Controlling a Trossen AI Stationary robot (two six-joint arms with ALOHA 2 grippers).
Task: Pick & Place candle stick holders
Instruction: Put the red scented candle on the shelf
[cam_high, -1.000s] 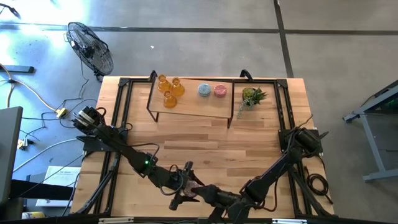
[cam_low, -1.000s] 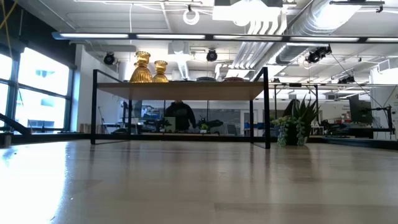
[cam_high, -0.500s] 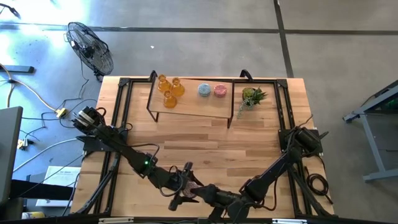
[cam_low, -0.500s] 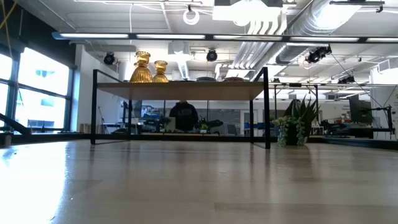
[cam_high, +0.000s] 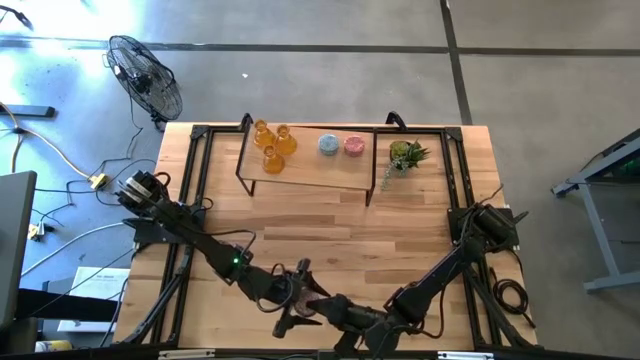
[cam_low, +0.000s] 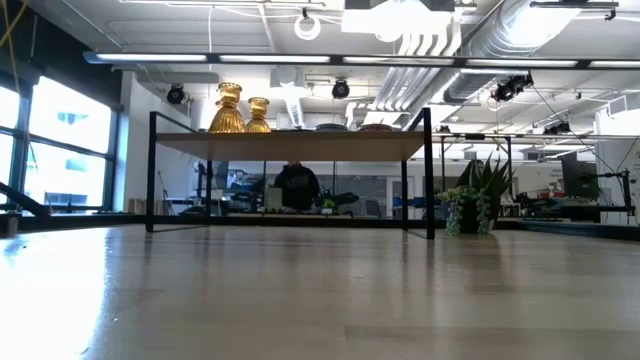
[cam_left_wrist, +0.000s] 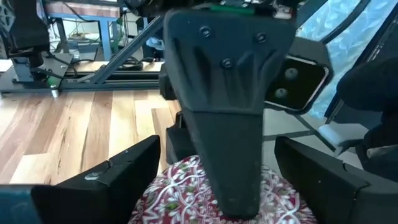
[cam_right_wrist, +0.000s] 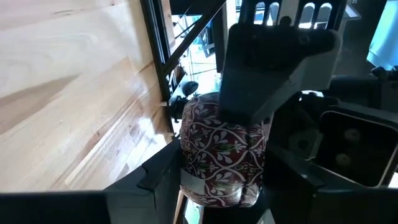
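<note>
Shelf (cam_high: 310, 172), five holders (cam_high: 270, 145) on top

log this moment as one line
right claw: shut on patterned holder | left claw: open around same holder | place: near table edge | amber holders: on shelf

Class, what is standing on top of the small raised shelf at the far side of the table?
Three amber holders, a blue-grey holder and a pink holder stand on the shelf. Beneath it, nothing shows.

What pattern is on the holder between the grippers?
Dark red with white floral scrollwork and green specks; the mauve holder shows best in the right wrist view.
</note>
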